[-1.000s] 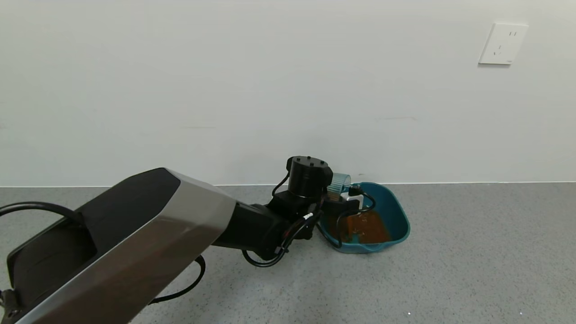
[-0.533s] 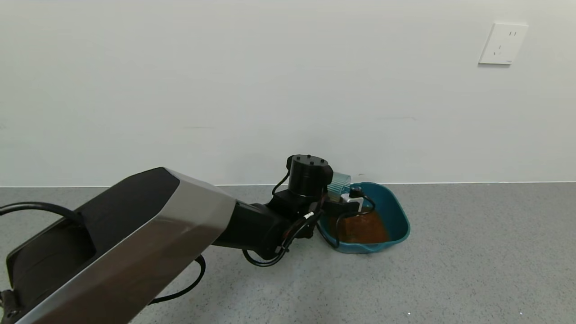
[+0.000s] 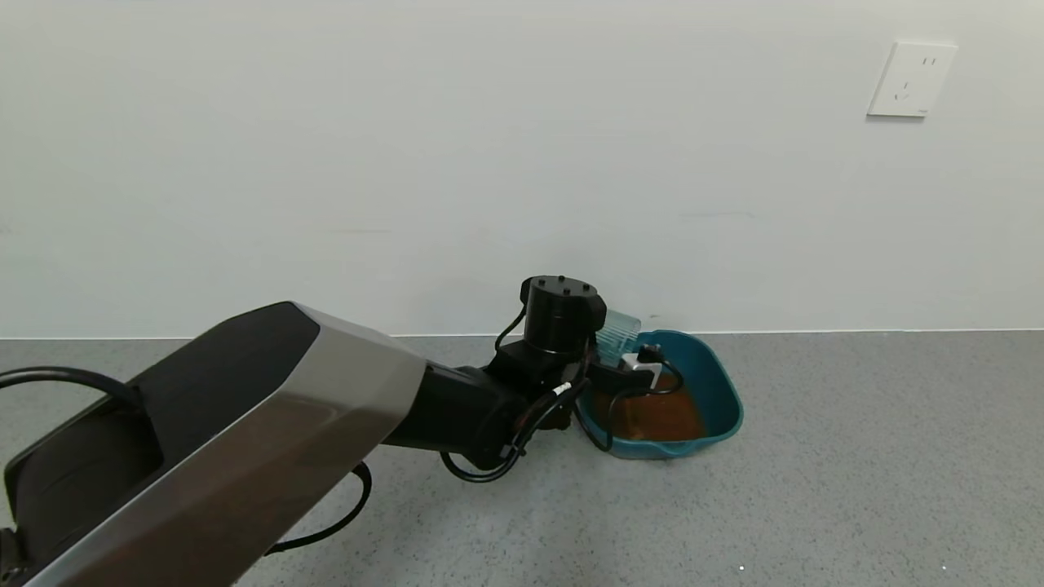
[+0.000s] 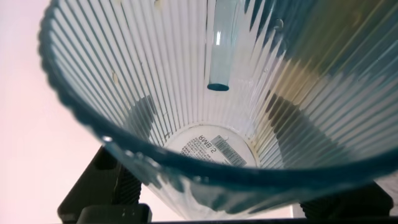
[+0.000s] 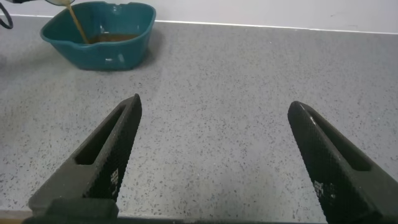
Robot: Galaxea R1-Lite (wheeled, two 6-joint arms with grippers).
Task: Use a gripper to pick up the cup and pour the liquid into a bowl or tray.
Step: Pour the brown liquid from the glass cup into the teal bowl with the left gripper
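Observation:
My left gripper [image 3: 605, 359] is shut on the pale blue-green ribbed cup [image 3: 617, 328] and holds it tipped over the near-left end of the dark teal tray [image 3: 718, 383]. Reddish-brown liquid [image 3: 652, 414] lies in the tray. In the left wrist view the cup [image 4: 214, 149] fills the picture, its inside nearly empty, and my fingers [image 4: 144, 118] show dark through its walls. In the right wrist view a thin stream of liquid [image 5: 78, 25] falls into the tray [image 5: 124, 53]. My right gripper [image 5: 214, 109] is open and empty above the grey surface, well away from the tray.
The tray stands on a speckled grey surface [image 3: 856, 456] close to a white wall [image 3: 408, 163]. A white socket [image 3: 911, 79] is on the wall at the upper right. My left arm's silver-grey link [image 3: 245, 440] crosses the lower left of the head view.
My left wrist has risen slightly and the cup has tipped a little further over the tray. The right arm has not moved.

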